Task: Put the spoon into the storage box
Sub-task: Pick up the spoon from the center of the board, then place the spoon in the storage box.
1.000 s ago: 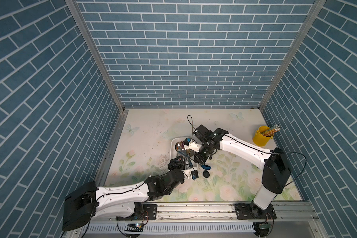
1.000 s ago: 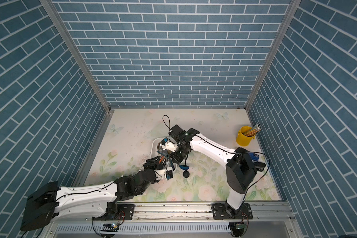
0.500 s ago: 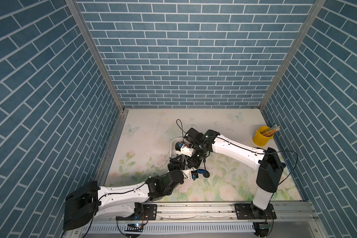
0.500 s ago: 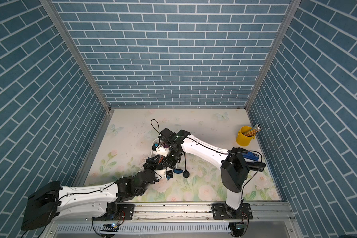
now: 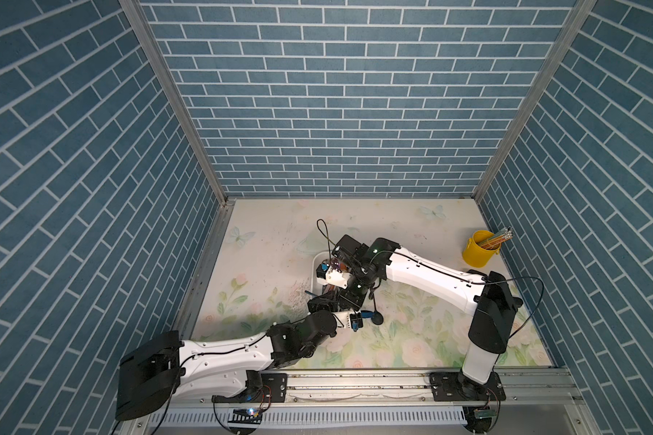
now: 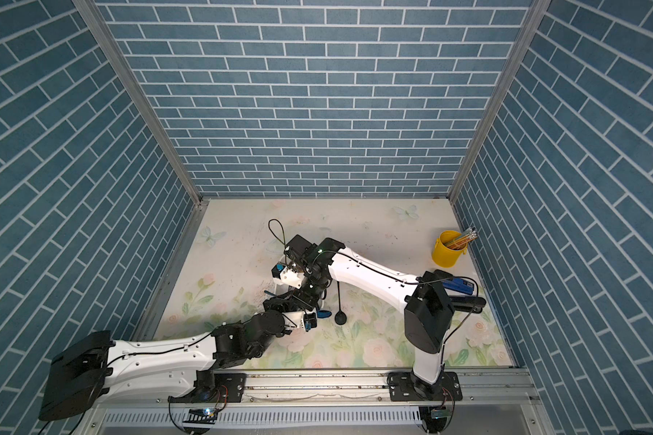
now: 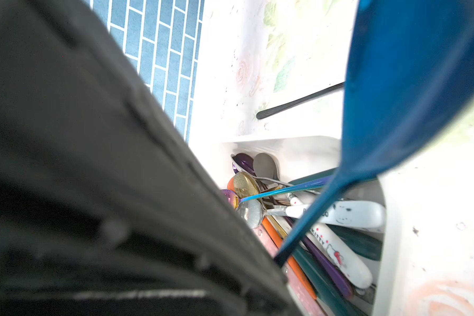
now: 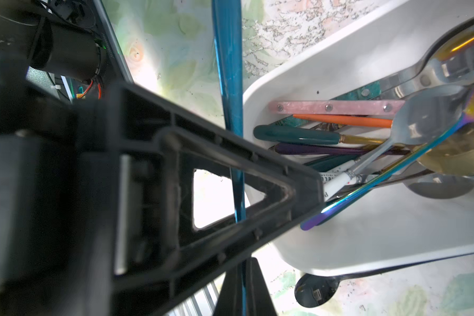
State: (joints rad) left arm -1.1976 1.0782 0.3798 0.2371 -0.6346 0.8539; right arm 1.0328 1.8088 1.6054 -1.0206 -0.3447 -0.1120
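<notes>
The blue spoon (image 7: 408, 82) hangs over the table beside the near end of the white storage box (image 5: 315, 263), its bowl close to the left wrist camera. My right gripper (image 8: 242, 268) is shut on the thin part of the blue handle (image 8: 227, 68). The handle also runs down to one finger of my left gripper (image 7: 278, 262). Its other finger is hidden, so its grip is unclear. In both top views the two grippers meet at the box's near end, the right gripper (image 5: 349, 299) over the left gripper (image 5: 323, 299). Several spoons lie in the box (image 8: 367, 232).
A black spoon (image 5: 374, 318) lies on the flowered table just right of the box, its bowl toward the front. A yellow cup with pencils (image 5: 477, 254) stands at the far right. Brick-pattern walls close in three sides.
My right arm has moved a little left with the blue spoon, still over the near end of the box, above the left gripper. The left arm has hardly moved.
</notes>
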